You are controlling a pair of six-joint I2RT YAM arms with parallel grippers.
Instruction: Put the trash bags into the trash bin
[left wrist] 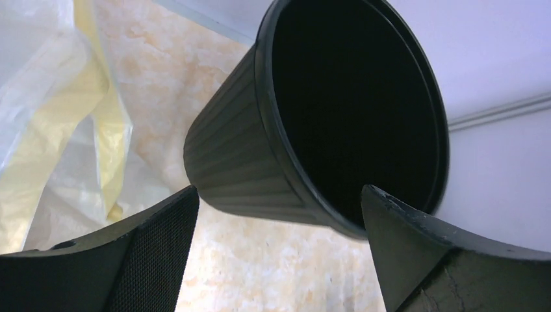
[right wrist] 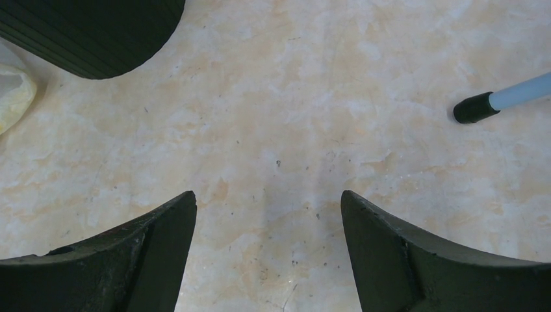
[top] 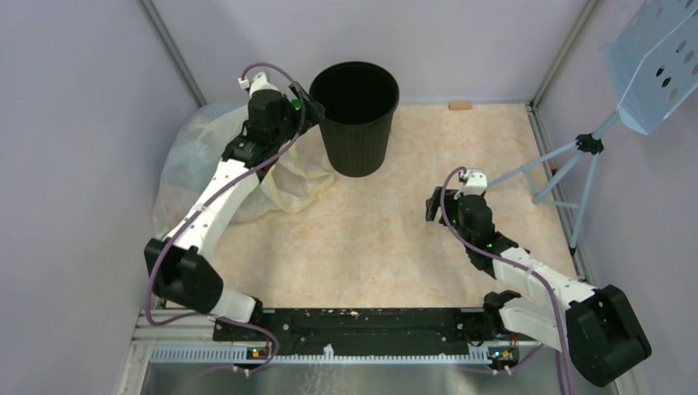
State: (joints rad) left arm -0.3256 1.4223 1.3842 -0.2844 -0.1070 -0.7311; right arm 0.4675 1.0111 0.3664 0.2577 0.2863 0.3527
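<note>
Trash bin (top: pixel 358 148) stands upright at the back centre of the tabletop (top: pixel 370 247), mouth up. Interior reads plain black in every view, so I can't tell what's in it. My left claw (top: pixel 304 99) sits up at rim height just beside the bin's left side, fingers spread wide and gripping nothing. On the left wrist cam the ribbed wall (left wrist: pixel 227 162) and the open mouth fill the space past the fingertips (left wrist: pixel 175 214). The big clear yellowish-white bag (top: pixel 193 164) lies crumpled at back left, under my left forearm, one edge reaching close to the bin's base. My right claw (top: pixel 434 206) hangs over bare tabletop right of centre, well apart from the bin, also spread and holding nothing. Its cam catches the bin's base (right wrist: pixel 91 32) at top left, a corner of the bag (right wrist: pixel 13 91), and the black foot of the tripod (right wrist: pixel 474 107). The tripod (top: pixel 568 156) stands on the right edge, carrying a pale blue perforated panel (top: pixel 658 58).
</note>
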